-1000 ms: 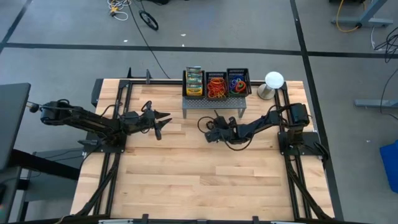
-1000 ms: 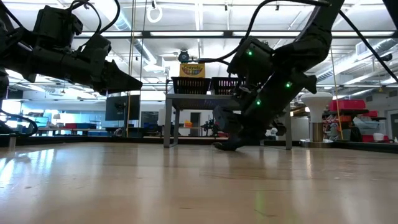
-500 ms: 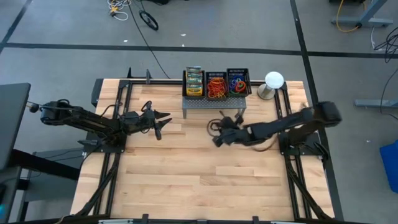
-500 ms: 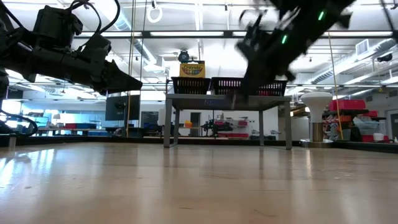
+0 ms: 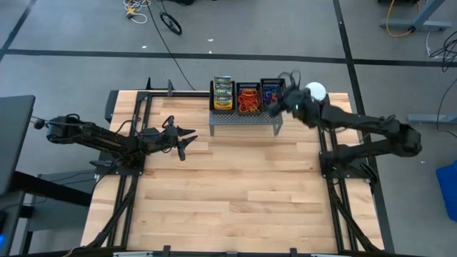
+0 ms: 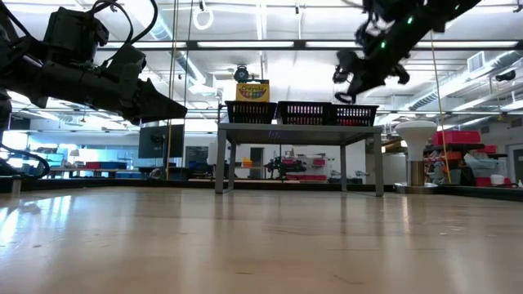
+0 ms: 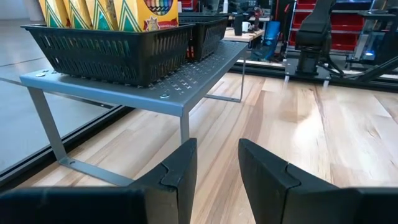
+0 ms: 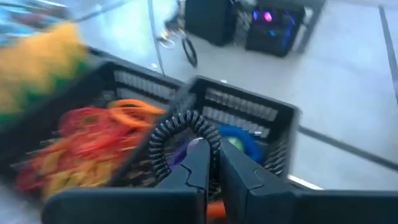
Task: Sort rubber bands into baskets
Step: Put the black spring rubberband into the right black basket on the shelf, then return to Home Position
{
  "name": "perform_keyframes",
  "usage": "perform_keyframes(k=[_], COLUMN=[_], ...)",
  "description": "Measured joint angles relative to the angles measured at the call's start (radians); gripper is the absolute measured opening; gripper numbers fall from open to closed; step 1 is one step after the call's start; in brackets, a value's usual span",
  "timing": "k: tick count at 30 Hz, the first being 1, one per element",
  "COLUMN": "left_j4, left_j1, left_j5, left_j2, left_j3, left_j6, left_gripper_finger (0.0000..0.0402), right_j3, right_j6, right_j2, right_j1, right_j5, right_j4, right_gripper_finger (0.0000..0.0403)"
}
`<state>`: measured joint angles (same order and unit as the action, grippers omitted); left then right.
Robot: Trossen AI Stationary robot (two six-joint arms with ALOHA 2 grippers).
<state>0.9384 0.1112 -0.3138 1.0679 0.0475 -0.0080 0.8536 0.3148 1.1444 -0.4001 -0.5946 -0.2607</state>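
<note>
Now right gripper (image 8: 210,163) fingers pinch a dark, seemingly upright band (image 8: 180,134) over the baskets (image 5: 273,94)

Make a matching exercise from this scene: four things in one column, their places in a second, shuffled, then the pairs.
Things:
1. yellow-green crayon boxes
2. orange and red rubber bands
3. right gripper
4. left gripper

Places:
A. over the black mesh basket at the right end
B. left black mesh basket
C. above the wooden table, left of the grey perforated metal stand
D. middle black mesh basket

Pairs: 1-B, 2-D, 3-A, 4-C
</note>
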Motion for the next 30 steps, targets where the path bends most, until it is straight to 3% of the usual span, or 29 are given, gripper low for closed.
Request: perform_keyframes(k=[4, 7, 16, 22, 26, 30], left_j4=[0.0, 0.007, -0.007, -0.067, -0.132, -0.244], left_j1=[0.0, 0.0, 0.01, 0.095, 0.159, 0.219], left_j5=[0.0, 0.0, 0.108, 0.147, 0.19, 0.252], left_j2=[0.0, 0.0, -0.008, -0.074, -0.164, -0.283], left_j3=[0.0, 0.0, 0.0, 0.0, 0.0, 0.0], left_j6=[0.0, 0.0, 0.024, 0.05, 0.062, 0.071], left_gripper_finger=[0.0125, 0.0125, 0.0125, 0.0125, 0.0125, 0.0125], right_j3=[0.0, 0.0, 0.0, 0.0, -0.025, -0.094], right_j6=[-0.038, -0.034, -0.047, -0.179, -0.254, -0.335], right_j2=[0.03, 0.05, 0.044, -0.015, -0.073, -0.127], right_j1=[-0.131, -0.168, -0.151, -0.091, 0.009, 0.118], right_j5=[0.126, 0.161, 0.135, 0.139, 0.161, 0.189], right_j4=[0.023, 0.025, 0.062, 0.068, 0.064, 0.124], right_gripper_finger=[0.0029, 0.0047, 0.017, 0.0236, 0.0208, 0.0109])
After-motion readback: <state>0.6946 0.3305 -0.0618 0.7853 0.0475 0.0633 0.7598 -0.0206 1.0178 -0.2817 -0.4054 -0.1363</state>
